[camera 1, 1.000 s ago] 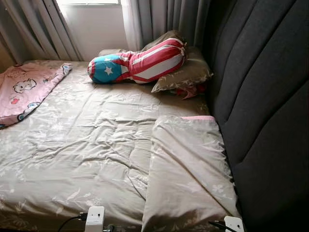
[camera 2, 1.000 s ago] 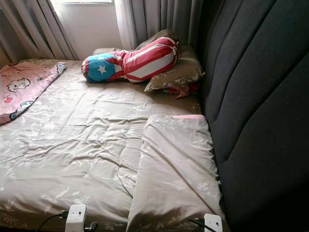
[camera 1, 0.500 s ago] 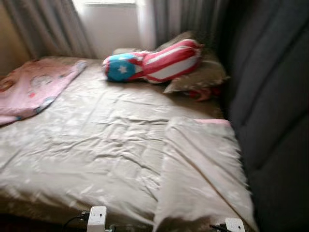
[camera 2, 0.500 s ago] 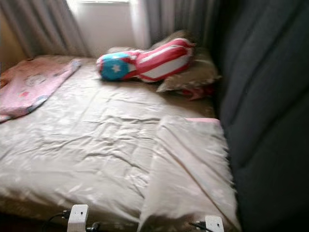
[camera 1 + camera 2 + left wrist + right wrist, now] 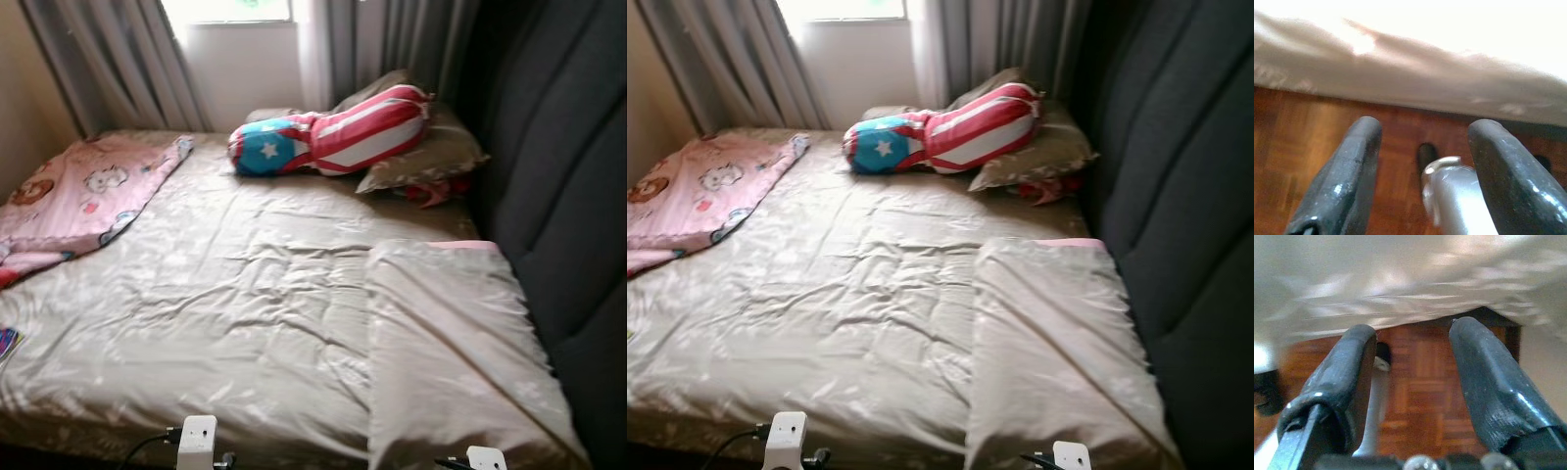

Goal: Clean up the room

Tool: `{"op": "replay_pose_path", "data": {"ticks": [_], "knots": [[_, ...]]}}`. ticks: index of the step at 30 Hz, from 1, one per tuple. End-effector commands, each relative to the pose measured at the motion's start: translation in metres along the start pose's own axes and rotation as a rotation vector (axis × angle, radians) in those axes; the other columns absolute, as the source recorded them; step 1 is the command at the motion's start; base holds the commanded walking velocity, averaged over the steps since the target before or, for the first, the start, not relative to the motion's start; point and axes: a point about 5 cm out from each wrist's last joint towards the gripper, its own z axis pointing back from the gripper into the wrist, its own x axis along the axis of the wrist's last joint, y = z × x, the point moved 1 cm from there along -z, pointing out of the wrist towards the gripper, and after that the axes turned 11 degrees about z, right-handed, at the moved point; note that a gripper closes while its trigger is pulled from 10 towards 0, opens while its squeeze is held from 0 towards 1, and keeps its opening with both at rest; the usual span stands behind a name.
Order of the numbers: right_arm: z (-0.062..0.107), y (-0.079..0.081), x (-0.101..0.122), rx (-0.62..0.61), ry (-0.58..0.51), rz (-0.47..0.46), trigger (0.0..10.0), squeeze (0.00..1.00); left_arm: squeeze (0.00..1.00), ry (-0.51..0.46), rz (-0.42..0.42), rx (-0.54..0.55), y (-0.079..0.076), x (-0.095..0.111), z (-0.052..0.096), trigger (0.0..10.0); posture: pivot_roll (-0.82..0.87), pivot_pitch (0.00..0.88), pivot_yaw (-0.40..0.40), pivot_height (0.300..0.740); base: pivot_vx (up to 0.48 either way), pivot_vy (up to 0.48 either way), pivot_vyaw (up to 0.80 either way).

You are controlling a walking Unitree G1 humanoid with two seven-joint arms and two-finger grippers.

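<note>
— Changed since a second ago?
— Swung leftward: more pink blanket showing on bed, striped pillow untouched near headboard.
— End effectors?
— Left end effector and right end effector hanging spread apart, holding nothing. Tidying unstarted.

**Both grippers hung open and empty**

The left gripper pointed downward, its 2 black fingers spread apart with nothing between them; a silver part of the robot's body sat in the lower middle of that wrist frame. The right gripper was likewise lowered, its 2 fingers parted and holding nothing. In the head views, 2 white wrist parts showed at the bottom edge, the left and the right.
</note>
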Motion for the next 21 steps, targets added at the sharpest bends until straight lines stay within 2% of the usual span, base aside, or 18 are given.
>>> {"op": "replay_pose_path", "data": {"ticks": [1, 14, 16, 21], "knots": [[-0.001, 0.0, 0.007, 0.005, -0.021, -0.006, 10.0, 0.0, 0.0, 0.012, -0.002, 0.019, 0.005, -0.001, 0.0, 10.0, -0.03, 0.0, -0.006, 0.74, 0.0, 0.461, 0.0], [-0.002, -0.006, 0.011, 0.006, -0.024, 0.024, 10.0, 0.0, 0.0, 0.011, 0.001, 0.021, 0.004, -0.001, 0.0, 10.0, -0.02, 0.0, -0.012, 0.74, 0.0, 0.46, 0.0], [-0.002, 0.002, 0.01, 0.019, -0.026, 0.041, 10.0, 0.0, 0.0, 0.011, 0.0, 0.021, 0.004, -0.001, 0.0, 10.0, -0.02, 0.0, -0.012, 0.74, 0.0, 0.458, 0.69], [-0.001, 0.008, 0.008, 0.024, -0.025, 0.021, 10.0, 0.0, 0.0, 0.012, -0.001, 0.023, 0.005, 0.0, 0.0, 10.0, -0.02, 0.0, -0.01, 0.74, 0.0, 0.457, 0.64]]}}
